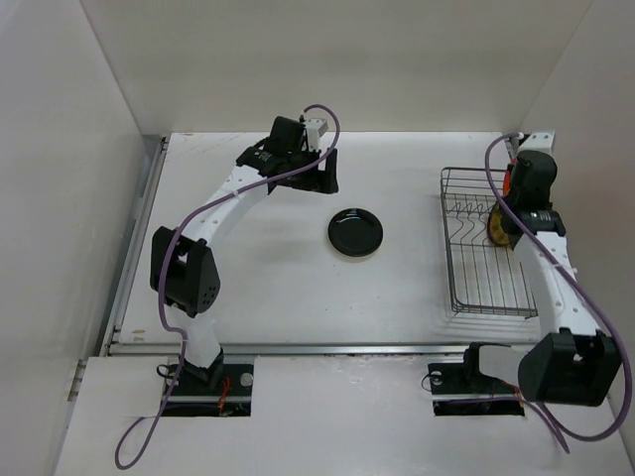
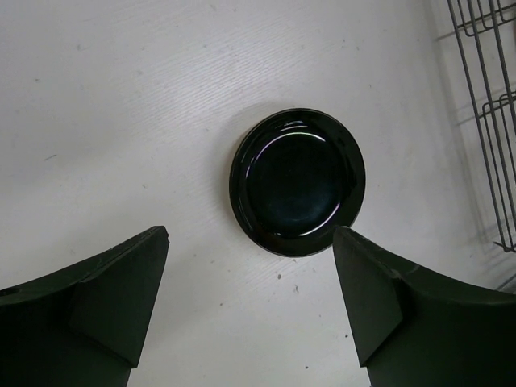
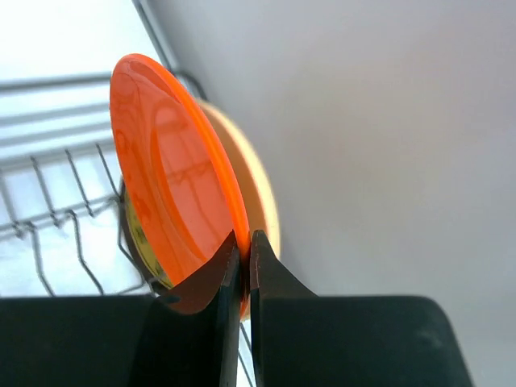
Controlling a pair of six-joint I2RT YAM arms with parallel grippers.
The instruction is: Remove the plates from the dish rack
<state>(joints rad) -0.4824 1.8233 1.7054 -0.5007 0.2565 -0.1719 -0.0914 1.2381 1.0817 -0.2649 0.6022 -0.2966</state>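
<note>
A black plate [image 1: 355, 233] lies flat on the table; in the left wrist view the black plate [image 2: 297, 181] is just ahead of my fingers. My left gripper [image 1: 325, 171] [image 2: 250, 234] is open and empty, above the table behind that plate. The silver wire dish rack [image 1: 476, 268] stands at the right. My right gripper [image 1: 508, 203] [image 3: 244, 242] is shut on the rim of an upright orange plate [image 3: 169, 169] at the rack. A tan plate [image 3: 260, 193] stands right behind it. A dark gold-patterned plate [image 3: 133, 238] [image 1: 493, 226] stands in front.
The rack's bars [image 2: 484, 121] show at the right edge of the left wrist view. The right side wall [image 3: 387, 121] is close beside the rack. White walls enclose the table on the left, back and right.
</note>
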